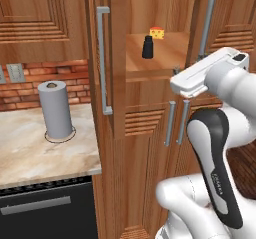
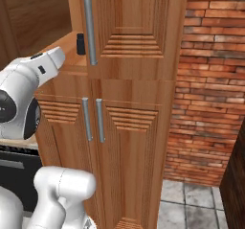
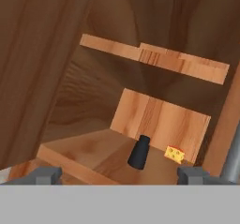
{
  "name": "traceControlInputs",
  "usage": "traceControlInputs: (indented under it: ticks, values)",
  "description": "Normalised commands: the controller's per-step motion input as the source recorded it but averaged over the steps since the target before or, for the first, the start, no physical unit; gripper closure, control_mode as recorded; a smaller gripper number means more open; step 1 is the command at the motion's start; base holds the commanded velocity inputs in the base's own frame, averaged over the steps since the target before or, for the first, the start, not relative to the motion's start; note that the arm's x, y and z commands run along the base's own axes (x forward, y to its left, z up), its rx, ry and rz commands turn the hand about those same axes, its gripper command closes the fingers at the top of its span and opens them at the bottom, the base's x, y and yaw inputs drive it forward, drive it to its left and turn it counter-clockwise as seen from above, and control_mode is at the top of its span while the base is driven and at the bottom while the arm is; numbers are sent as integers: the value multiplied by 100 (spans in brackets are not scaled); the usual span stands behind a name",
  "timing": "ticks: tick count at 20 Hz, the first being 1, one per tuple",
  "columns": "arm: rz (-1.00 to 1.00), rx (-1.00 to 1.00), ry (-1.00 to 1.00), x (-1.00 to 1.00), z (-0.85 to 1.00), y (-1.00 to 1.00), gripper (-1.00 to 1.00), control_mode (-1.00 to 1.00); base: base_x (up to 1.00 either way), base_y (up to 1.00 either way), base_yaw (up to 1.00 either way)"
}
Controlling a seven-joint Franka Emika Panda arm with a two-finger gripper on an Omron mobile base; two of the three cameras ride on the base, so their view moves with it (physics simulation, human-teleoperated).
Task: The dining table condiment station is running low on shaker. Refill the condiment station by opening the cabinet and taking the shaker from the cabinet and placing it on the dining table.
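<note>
Black shaker (image 3: 139, 153) sits on cabinet (image 1: 112, 58) shelf, door open, ahead of and between the jaws, cheese (image 3: 174, 153) just right of it; gripper (image 3: 121, 175) spread wide, holding nothing; opening done, grasp and carry to table left.

Rendered frames were evenly, softly lit, no glare or hot spots. Base views were bright; the paper towel roll (image 1: 55, 110) cast only a faint contact shadow on the counter (image 1: 30, 148). The cabinet (image 1: 150, 58) interior was dimmer, and in the hand view its walls went dark brown toward the top. The shaker (image 3: 139, 153) read as a flat black shape. Edges were slightly soft and low-resolution; no motion blur, no visible lens distortion.
</note>
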Motion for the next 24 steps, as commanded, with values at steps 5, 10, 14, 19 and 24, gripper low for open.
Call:
traceControlInputs:
  ticks: [5,10,14,19,24]
  values:
    - [0,-21,6,66,5,32,-100,-100,0,0,0]
    - [-4,-20,2,62,0,3,-100,-100,0,0,0]
    - [-7,-22,0,62,-2,0,-100,-100,0,0,0]
    - [-12,-23,0,63,-12,0,-100,-100,0,0,0]
    - [-21,-19,1,50,-11,0,-100,-100,0,0,0]
